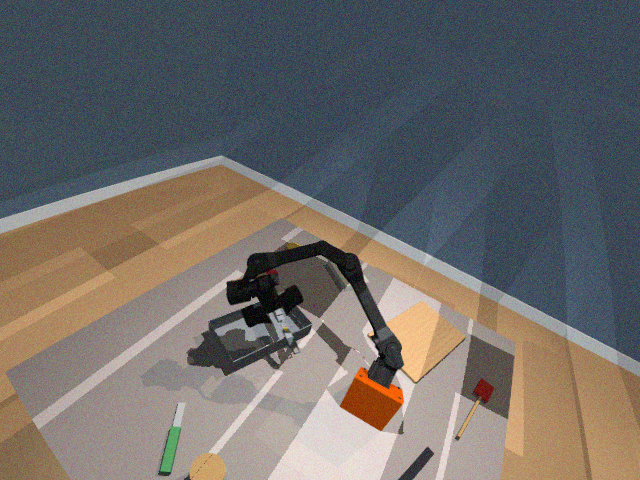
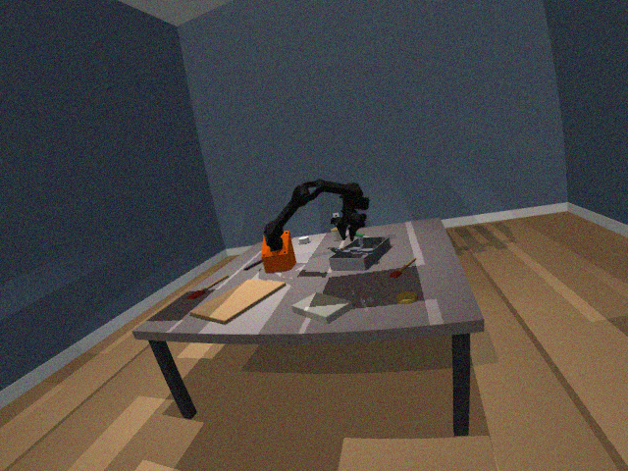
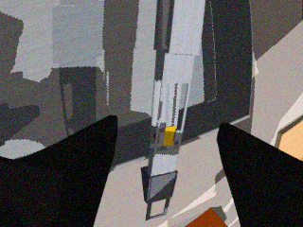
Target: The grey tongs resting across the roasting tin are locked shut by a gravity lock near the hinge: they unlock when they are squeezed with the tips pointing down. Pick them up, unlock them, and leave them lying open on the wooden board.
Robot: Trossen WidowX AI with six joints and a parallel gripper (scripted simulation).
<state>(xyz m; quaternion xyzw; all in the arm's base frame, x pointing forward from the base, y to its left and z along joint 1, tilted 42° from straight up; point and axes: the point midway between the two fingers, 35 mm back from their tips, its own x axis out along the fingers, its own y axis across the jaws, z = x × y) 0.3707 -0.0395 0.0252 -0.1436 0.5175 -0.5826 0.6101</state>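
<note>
The grey tongs (image 1: 281, 318) (image 3: 182, 66) lie shut across the roasting tin (image 1: 247, 358) (image 2: 346, 262) (image 3: 233, 76). Their end with a small loop sticks out past the tin's wall, and a yellow piece (image 3: 169, 136) shows on them near that wall. My gripper (image 1: 272, 307) (image 2: 347, 236) (image 3: 169, 128) is open and points down above the tongs. In the wrist view the tongs run between the two fingertips, with a gap on each side, and nothing is held. The wooden board (image 1: 421, 341) (image 2: 237, 301) (image 3: 294, 141) lies flat with nothing on it.
The arm's orange base (image 1: 369, 403) (image 2: 279, 259) stands between tin and board. A green-handled tool (image 1: 170, 449), a round-topped object (image 1: 207, 467), a black bar (image 1: 416, 463) and a red-headed tool (image 1: 483, 390) (image 2: 195, 293) lie around. A pale block (image 2: 322, 306) and yellow disc (image 2: 407, 297) also show.
</note>
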